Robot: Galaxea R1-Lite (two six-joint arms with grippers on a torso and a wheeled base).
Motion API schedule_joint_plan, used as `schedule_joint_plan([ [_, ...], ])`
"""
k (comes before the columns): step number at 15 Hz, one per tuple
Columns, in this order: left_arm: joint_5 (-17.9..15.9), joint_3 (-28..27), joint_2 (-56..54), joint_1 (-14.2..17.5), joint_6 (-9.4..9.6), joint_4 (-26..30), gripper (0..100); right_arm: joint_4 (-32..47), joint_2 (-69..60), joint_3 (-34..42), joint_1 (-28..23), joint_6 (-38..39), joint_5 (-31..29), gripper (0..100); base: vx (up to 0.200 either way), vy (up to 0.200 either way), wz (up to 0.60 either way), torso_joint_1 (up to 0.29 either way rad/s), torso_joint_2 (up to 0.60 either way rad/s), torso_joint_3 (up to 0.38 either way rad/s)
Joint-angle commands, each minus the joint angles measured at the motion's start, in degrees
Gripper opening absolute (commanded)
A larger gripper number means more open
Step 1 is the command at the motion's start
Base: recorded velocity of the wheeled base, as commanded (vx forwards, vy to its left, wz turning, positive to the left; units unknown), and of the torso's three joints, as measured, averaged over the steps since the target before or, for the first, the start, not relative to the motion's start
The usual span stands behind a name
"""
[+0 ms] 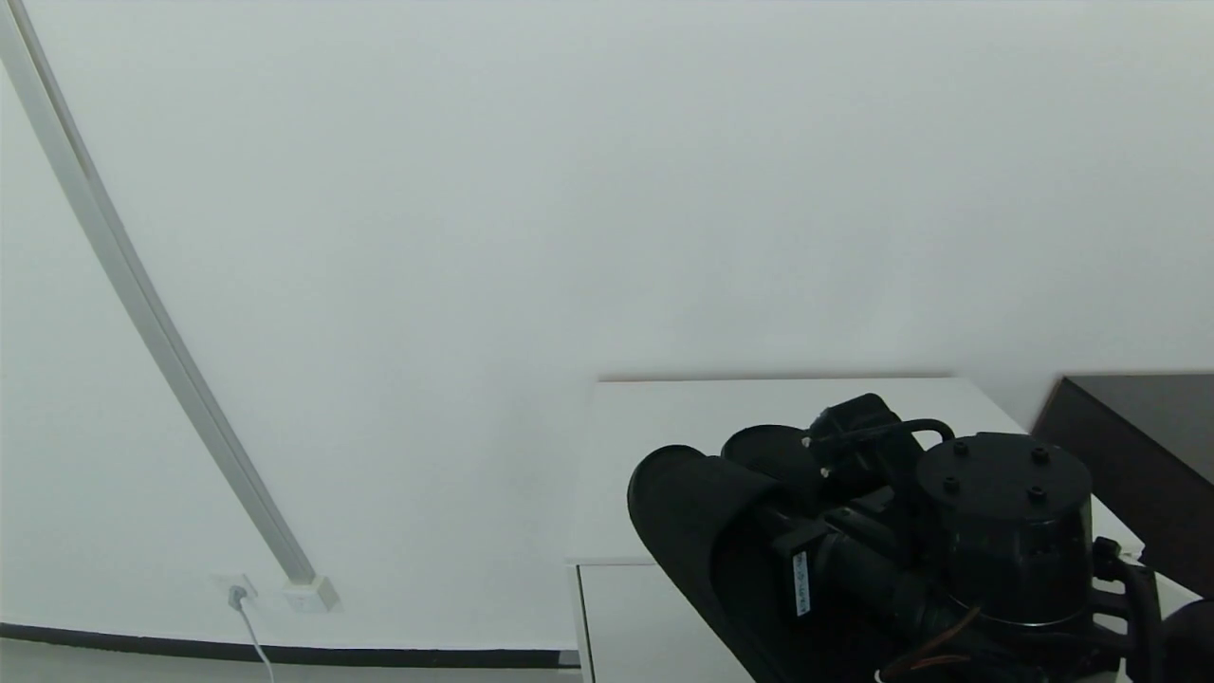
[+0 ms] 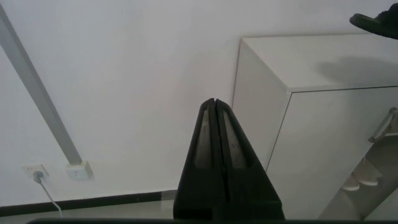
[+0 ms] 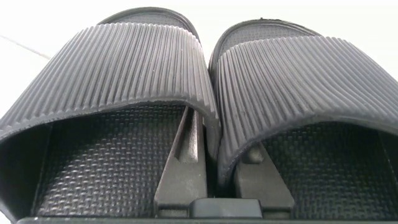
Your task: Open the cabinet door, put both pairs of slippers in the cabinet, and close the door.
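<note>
On the left, a grey plastic cable duct [image 1: 142, 294] runs slanted down the white wall to a wall socket [image 1: 235, 590]. The left end effector [image 2: 215, 106] hangs in front of this wall with its two fingers pressed together and nothing between them.

To its right stands the white box-shaped cabinet [image 1: 759, 417]. Its metal door handle [image 2: 384, 124] is at the front, and I cannot tell for sure if the door is ajar.

Further right, over the cabinet top, the right end effector [image 3: 217, 148] pinches the pair of black ribbed rubber slippers [image 3: 137, 68]. One finger sits inside each slipper, so the two inner side walls are squeezed together.

I judge the slippers to be light, soft and bendable, with a grippy textured footbed. The joined inner walls are a good place to hold them, but the free toe ends may sag or swing and could catch the door frame.
</note>
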Motion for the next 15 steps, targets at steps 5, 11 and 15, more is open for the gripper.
schedule_joint_plan([
  [5,0.01,0.01,0.04,-0.04,-0.04,-0.01,0,-0.23,0.87,0.13,0.08,0.01,-0.01,0,0.000,0.000,0.00,0.000,0.00,0.000],
  [11,-0.08,0.01,0.04,-0.04,0.04,-0.01,0,-0.23,0.70,0.83,-0.01,0.01,-0.01,0,-0.200,0.000,0.00,0.006,0.01,0.002],
  [15,-0.08,0.01,0.04,-0.04,-0.04,-0.01,0,-0.32,-0.09,2.68,-0.01,-0.07,-0.01,0,0.000,0.000,0.00,0.000,0.00,0.000],
])
